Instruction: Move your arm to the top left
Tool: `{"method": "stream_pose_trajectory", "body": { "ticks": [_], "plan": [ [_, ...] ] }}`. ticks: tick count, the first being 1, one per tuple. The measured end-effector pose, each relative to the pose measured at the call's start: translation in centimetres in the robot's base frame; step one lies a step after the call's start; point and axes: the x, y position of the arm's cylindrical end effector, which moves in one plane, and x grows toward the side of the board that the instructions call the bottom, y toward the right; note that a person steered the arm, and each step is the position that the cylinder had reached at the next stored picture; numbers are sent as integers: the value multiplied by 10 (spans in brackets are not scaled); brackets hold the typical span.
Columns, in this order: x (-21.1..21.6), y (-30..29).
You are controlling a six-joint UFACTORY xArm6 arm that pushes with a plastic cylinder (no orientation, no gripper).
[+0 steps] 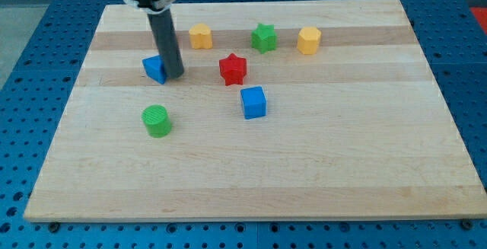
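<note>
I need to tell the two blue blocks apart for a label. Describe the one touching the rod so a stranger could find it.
Start at the wooden board and look to its upper left part, where the dark rod comes down. My tip rests against the right side of a small blue block, partly hiding it. The other blue block, a cube, stands alone nearer the middle, below the red star.
</note>
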Motion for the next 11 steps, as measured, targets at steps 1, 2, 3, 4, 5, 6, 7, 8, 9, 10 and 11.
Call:
{"method": "stream_pose_trajectory", "body": {
  "ticks": [1,2,3,4,5,6,7,8,9,10,11],
  "plan": [
    [0,-20],
    [1,-20],
    [-12,-15],
    [-39,-15],
    [-51,-15],
    [-52,-18],
    [-52,-47],
    [-58,-63],
    [-90,-68],
    [-134,-74],
    [-161,-57]
  ]
}}
